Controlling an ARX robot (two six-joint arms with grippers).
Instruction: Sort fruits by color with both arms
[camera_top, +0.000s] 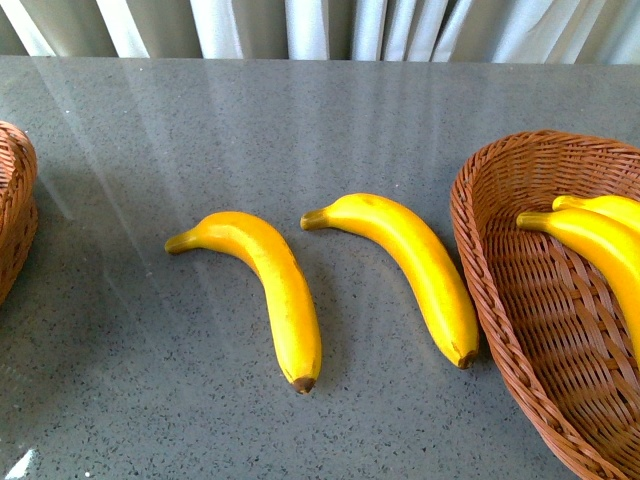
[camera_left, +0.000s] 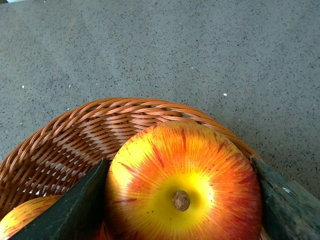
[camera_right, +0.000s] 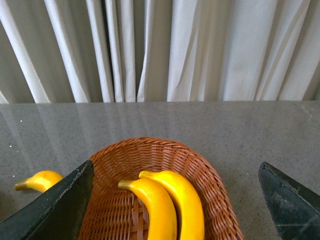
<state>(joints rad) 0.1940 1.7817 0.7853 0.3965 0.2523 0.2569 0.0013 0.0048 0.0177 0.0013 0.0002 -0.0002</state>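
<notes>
Your left jaws are opening around a round red apple with a yellow stem end (camera_left: 182, 175), one jaw against each flank. It is above a woven brown wicker basket (camera_left: 75, 135) at the left edge of the speckled grey worktop (camera_top: 300, 120). A second streaked apple (camera_left: 22, 215) lies inside that basket. You cannot tell whether the first apple touches the basket floor.

Your right jaws stand wide apart and empty over the other brown wicker basket (camera_top: 478, 290) at the worktop's right edge, where two long yellow bananas (camera_top: 595, 240) lie side by side.

Two loose bananas lie in the middle of the worktop. The right-hand curved yellow banana (camera_top: 410, 265) has its brown tip just beside that basket's rim. The left-hand curved yellow banana (camera_top: 270, 280) lies further toward the left edge. Both long axes run obliquely, stem toward the far edge and tip toward the near edge (slanting rightward as they come near).

Your right arm looks the nearer one. The banana lies to the left of its jaws, so you would likely need to turn them across that slant.
</notes>
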